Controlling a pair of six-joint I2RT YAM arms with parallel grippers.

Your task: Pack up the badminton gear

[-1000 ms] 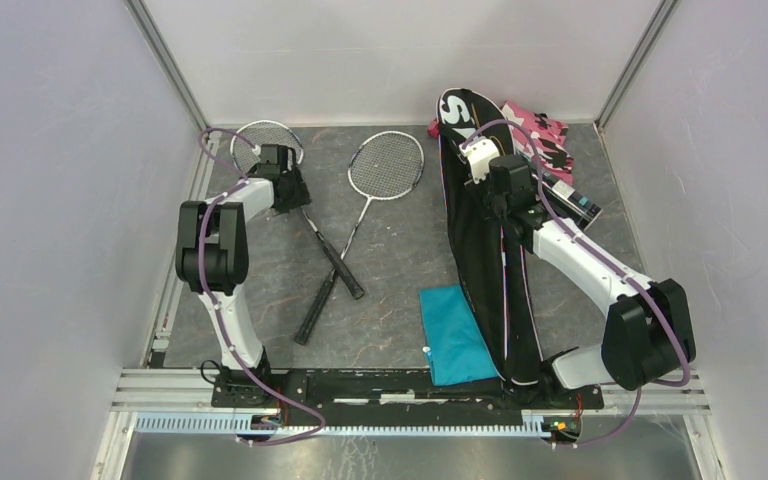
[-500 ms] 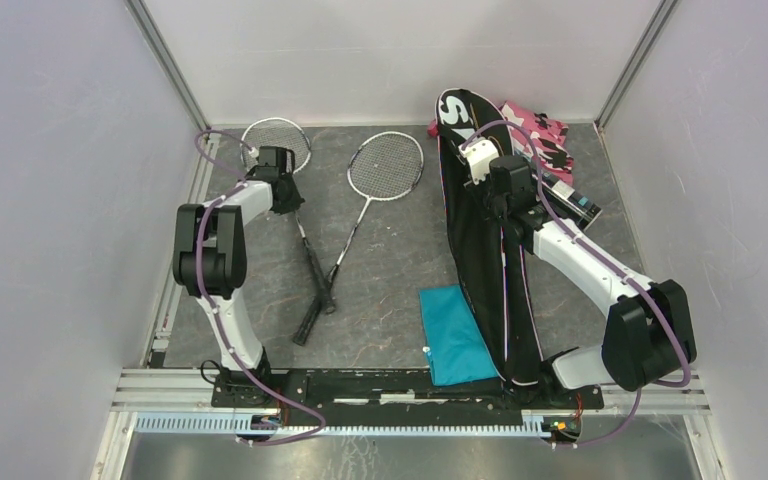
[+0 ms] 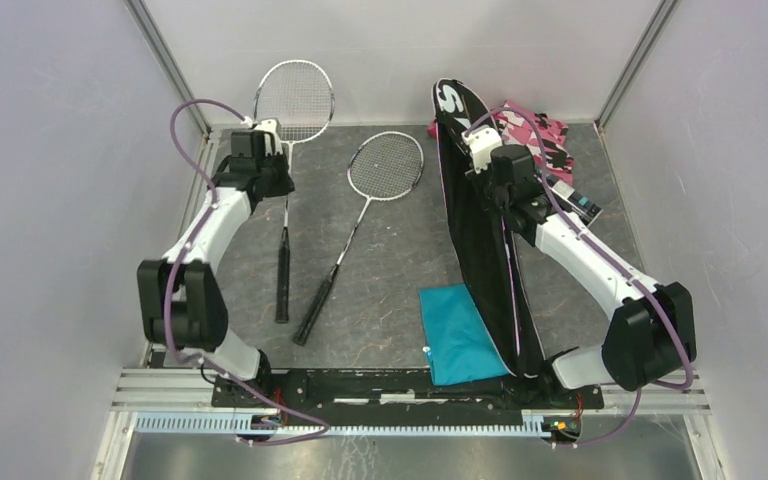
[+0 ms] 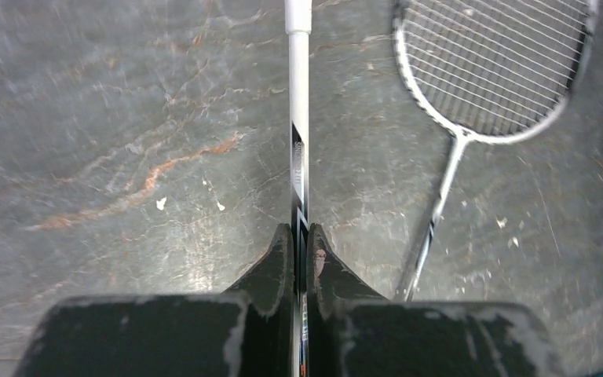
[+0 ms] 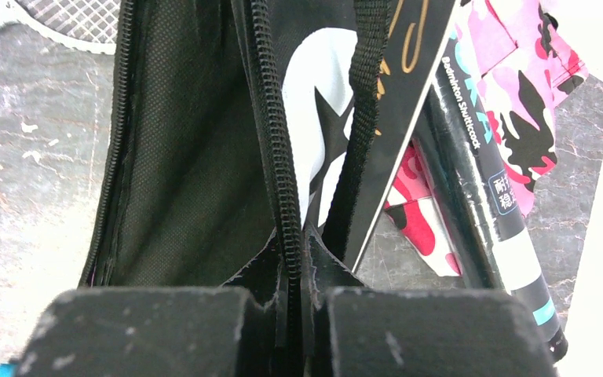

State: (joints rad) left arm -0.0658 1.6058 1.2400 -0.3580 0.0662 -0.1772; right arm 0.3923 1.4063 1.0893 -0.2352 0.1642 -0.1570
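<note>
The left gripper [image 4: 299, 239] is clamped tight on the thin shaft of one racquet [image 3: 295, 100], the jaws meeting around it with no gap to spare. That racquet hangs off the table [image 3: 390, 260], its head up against the back wall and its black handle pointing toward the arm bases. The right gripper [image 5: 294, 243] is pinched closed on the zipper edge of the bag [image 3: 480, 260], holding that edge up so the dark inside shows on the side facing the racquets.

What matters next is that the bag lies to the right of the held racquet. The two long axes run nearly parallel, both going from near to far. The racquet therefore probably needs a sideways carry more than a turn (a small twist may do to line it up with the slit). The second racquet [image 3: 387, 165] lies flat on the table between them, so the carry has to pass over it. The left arm is the nearer one and already has the load. The tube [image 5: 479, 212] sits just beyond the bag on its right side.
</note>
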